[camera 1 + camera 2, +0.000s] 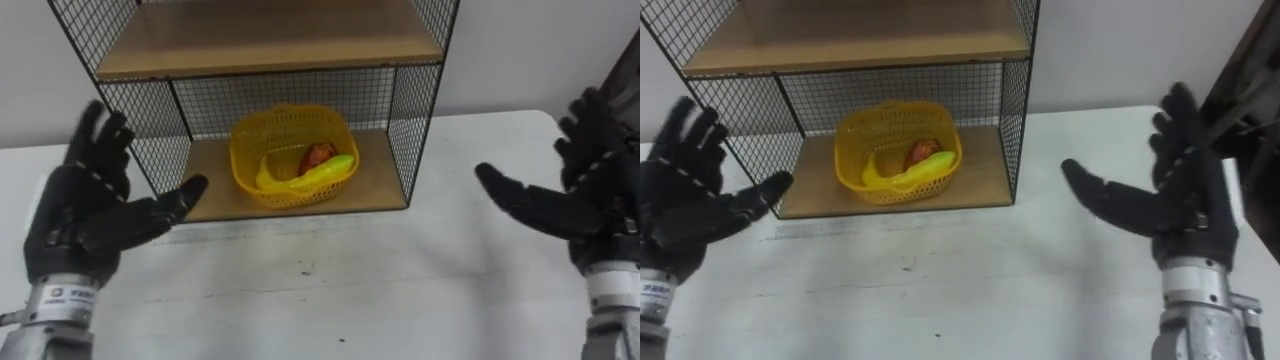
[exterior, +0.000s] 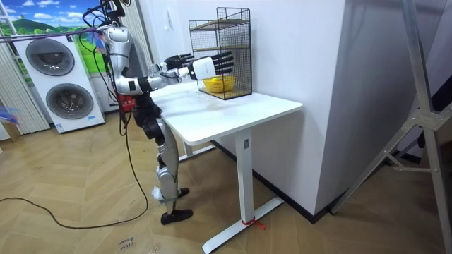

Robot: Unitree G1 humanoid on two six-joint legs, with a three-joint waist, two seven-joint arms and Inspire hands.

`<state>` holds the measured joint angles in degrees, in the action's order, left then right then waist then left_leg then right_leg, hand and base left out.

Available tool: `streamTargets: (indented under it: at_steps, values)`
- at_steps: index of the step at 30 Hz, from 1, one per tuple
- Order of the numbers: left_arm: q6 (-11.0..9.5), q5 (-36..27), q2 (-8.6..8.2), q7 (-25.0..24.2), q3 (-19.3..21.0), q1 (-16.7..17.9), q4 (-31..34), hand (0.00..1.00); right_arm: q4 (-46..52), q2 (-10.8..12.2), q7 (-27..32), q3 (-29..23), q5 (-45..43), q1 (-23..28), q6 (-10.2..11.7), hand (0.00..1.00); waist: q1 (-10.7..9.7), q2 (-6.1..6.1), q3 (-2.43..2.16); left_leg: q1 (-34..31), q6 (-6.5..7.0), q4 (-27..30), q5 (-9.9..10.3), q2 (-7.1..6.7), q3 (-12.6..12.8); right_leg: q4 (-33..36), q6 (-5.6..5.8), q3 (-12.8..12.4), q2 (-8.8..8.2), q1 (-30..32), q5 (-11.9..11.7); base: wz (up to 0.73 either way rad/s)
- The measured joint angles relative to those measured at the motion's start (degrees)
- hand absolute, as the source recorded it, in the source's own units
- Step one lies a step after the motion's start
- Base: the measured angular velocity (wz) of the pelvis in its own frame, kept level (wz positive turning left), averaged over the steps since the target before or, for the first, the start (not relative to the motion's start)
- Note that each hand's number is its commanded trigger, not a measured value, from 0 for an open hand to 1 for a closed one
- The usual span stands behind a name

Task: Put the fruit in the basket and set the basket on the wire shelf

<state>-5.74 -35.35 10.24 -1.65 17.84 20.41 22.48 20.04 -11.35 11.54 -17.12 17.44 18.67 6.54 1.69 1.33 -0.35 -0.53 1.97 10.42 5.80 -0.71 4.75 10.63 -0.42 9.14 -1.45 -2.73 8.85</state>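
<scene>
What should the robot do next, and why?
Probably lower both hands away: the yellow basket, fruit inside, already sits in the wire shelf, and the left hand and right hand hover open beside it, holding nothing.

Wire shelf (image 1: 412, 120): near face open; mesh closes left, right and far sides. Upper board (image 1: 270, 38) roofs the bay over the basket (image 1: 262, 135). Open tabletop (image 1: 330, 280) runs between left hand (image 1: 85, 205) and right hand (image 1: 585, 195), up to it.

Fruit (image 1: 316, 160) in basket (image 1: 250, 139) on shelf (image 1: 375, 185)
</scene>
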Motion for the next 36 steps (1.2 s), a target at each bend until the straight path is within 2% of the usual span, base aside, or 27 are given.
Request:
streamTargets:
  at_steps: [1,3,4,6,7,9,13,15,16,18,19,21,22,24,25,27,28,30,31,33,36]
  values:
    - [-0.9,-1.1,0.0,0.8,1.6,0.0,0.9,0.0,0.7,-0.1,1.2,-1.3,0.0,0.2,0.2,0.0,0.0,-0.02,0.02,0.0,0.0,0.0,0.0,0.01,0.0,0.0,0.0,0.0,0.0,0.1,0.0,0.0]
    - [-4.7,-2.9,-0.03,5.1,8.4,0.3,4.2,0.0,2.0,-0.6,6.3,-6.4,-0.1,0.7,2.5,0.0,0.3,-0.12,-0.05,-0.3,-0.07,-0.2,-0.1,0.03,0.0,0.4,-0.04,0.0,-0.02,0.6,0.2,-0.02]
    - [-5.6,-2.9,0.0,6.4,10.1,0.4,4.7,0.0,2.1,-1.1,7.7,-7.5,-0.2,0.7,3.1,0.0,0.4,-0.11,-0.06,-0.4,-0.07,-0.1,0.0,0.04,0.1,0.5,-0.04,-0.1,-0.07,0.8,0.2,0.0]
    - [-8.0,-2.6,0.0,13.4,16.8,0.5,5.1,0.0,2.3,-2.2,13.8,-12.2,-1.8,0.7,4.2,0.0,0.4,-0.27,-0.02,-0.4,-0.07,-0.1,0.0,-0.08,0.0,1.5,-0.01,0.0,-0.24,1.2,0.8,0.0]
    - [-8.3,-2.5,-0.07,15.5,18.4,0.5,5.1,0.0,2.4,-2.3,15.5,-13.4,-2.1,0.7,4.4,0.0,0.5,-0.23,-0.05,-0.3,-0.07,-0.1,0.0,-0.06,0.0,1.5,-0.05,0.1,-0.23,1.2,0.9,0.0]
    - [-9.0,-2.5,-0.01,22.7,24.9,0.9,5.2,0.0,2.4,-2.4,22.1,-18.4,-2.2,1.1,6.0,0.0,1.4,-0.36,-0.17,-0.5,-0.19,0.0,0.0,-0.07,-0.1,2.0,-0.19,0.5,-0.57,1.5,1.2,0.0]
    - [-10.6,-3.2,0.27,34.0,33.2,2.6,5.6,0.0,2.3,-4.0,32.7,-26.1,0.0,3.6,6.8,0.0,2.8,-0.87,-0.35,-0.9,-0.28,0.0,0.0,-0.1,-0.5,2.6,-0.28,1.8,-1.02,1.9,1.8,0.09]
    - [-11.0,-4.6,1.52,40.9,37.5,4.5,4.4,0.0,0.9,-4.0,37.9,-29.2,3.7,5.6,7.4,0.0,3.0,-1.43,-0.54,-1.3,-0.38,0.2,-0.1,-0.29,-1.3,3.2,-0.43,2.5,-1.29,2.2,2.2,0.16]
    - [-11.0,-4.6,1.94,42.3,38.5,5.1,3.4,0.0,0.2,-4.1,38.8,-30.1,5.2,6.1,7.4,0.0,3.1,-1.47,-0.58,-1.6,-0.39,0.4,-0.1,-0.39,-1.7,3.2,-0.41,2.8,-1.36,2.2,2.3,0.28]
    - [-11.1,-7.2,3.36,48.0,40.9,6.9,-2.0,0.0,-5.6,-5.3,42.5,-33.1,11.9,7.5,7.7,0.0,3.0,-1.72,-0.65,-2.5,-0.44,0.6,-0.1,-0.7,-2.7,3.3,-0.36,3.7,-1.64,2.6,2.4,0.24]
    - [-11.2,-8.2,3.69,49.1,41.0,7.4,-3.8,0.0,-7.6,-5.8,43.2,-33.5,14.0,7.7,7.7,0.0,3.0,-1.71,-0.65,-2.8,-0.42,0.8,-0.1,-0.78,-2.9,3.3,-0.32,3.6,-1.64,2.8,2.5,0.17]
    - [-10.9,-14.5,5.11,52.6,40.4,8.8,-14.3,0.0,-18.1,-7.3,44.6,-33.5,21.8,7.8,7.2,0.0,3.1,-1.61,-0.6,-4.2,-0.39,1.1,-0.1,-1.0,-3.3,3.7,-0.13,3.5,-1.71,4.0,2.6,0.11]
    - [-10.9,-16.2,5.13,53.2,40.1,9.1,-17.0,0.0,-20.8,-7.3,44.7,-33.3,23.2,7.9,7.0,0.0,3.1,-1.6,-0.6,-4.5,-0.35,1.2,-0.1,-1.05,-3.4,3.7,-0.13,3.6,-1.76,4.1,2.6,0.06]
    - [-10.8,-24.3,5.01,55.0,36.6,10.5,-28.2,0.0,-32.1,-7.1,44.5,-30.7,31.8,8.5,6.7,0.0,3.1,-1.45,-0.56,-4.9,-0.04,1.5,0.2,-1.16,-3.5,3.8,-0.09,3.7,-1.9,4.5,2.7,0.04]
    - [-10.8,-26.3,5.0,55.1,35.5,10.5,-31.4,0.0,-34.9,-7.0,44.4,-30.0,34.2,8.5,6.5,0.0,3.2,-1.34,-0.56,-5.0,-0.03,1.4,0.2,-1.18,-3.5,3.8,-0.08,3.7,-1.93,4.6,2.7,0.0]
    - [-10.8,-34.3,4.89,54.7,31.0,9.9,-45.1,0.0,-46.7,-6.2,42.7,-26.7,43.1,8.4,6.3,0.0,3.2,-1.07,-0.57,-5.1,-0.03,1.4,0.2,-1.21,-3.4,3.7,-0.01,3.7,-2.0,4.7,2.7,0.0]
    - [-10.8,-35.6,4.73,54.5,30.3,9.4,-48.5,0.0,-49.4,-5.6,42.0,-26.4,44.4,8.4,6.3,0.0,3.2,-1.01,-0.59,-5.2,-0.02,1.4,0.3,-1.2,-3.4,3.8,0.09,3.7,-2.03,4.6,2.8,0.0]
    - [-10.8,-39.4,2.89,53.2,28.2,9.1,-59.5,0.0,-58.4,-2.8,40.5,-24.6,47.8,8.6,6.4,0.0,3.1,-0.98,-0.65,-5.0,0.24,1.5,0.7,-1.11,-3.0,4.1,-0.21,3.6,-2.17,4.5,3.2,-0.06]
    - [-10.8,-40.1,2.41,52.7,27.7,9.1,-62.0,0.0,-60.8,-2.2,40.1,-23.8,48.4,8.6,6.4,0.0,3.0,-1.03,-0.68,-5.0,0.14,1.5,0.9,-1.09,-3.0,4.1,-0.21,3.6,-2.19,4.5,3.2,-0.08]
    - [-10.8,-41.7,0.24,50.6,26.6,8.6,-69.2,0.0,-69.8,0.2,38.2,-20.9,48.5,8.2,6.4,0.0,2.8,-1.14,-0.75,-4.9,0.15,1.8,1.3,-1.05,-2.9,4.1,-0.2,3.6,-2.2,4.4,3.2,-0.02]
    - [-10.4,-41.5,-1.42,45.8,26.6,6.4,-78.1,0.0,-78.8,2.7,34.2,-20.4,48.4,6.2,5.6,0.0,2.5,-1.2,-0.79,-4.6,0.2,1.8,1.4,-0.99,-2.5,4.1,0.05,3.4,-2.19,4.0,3.1,0.0]
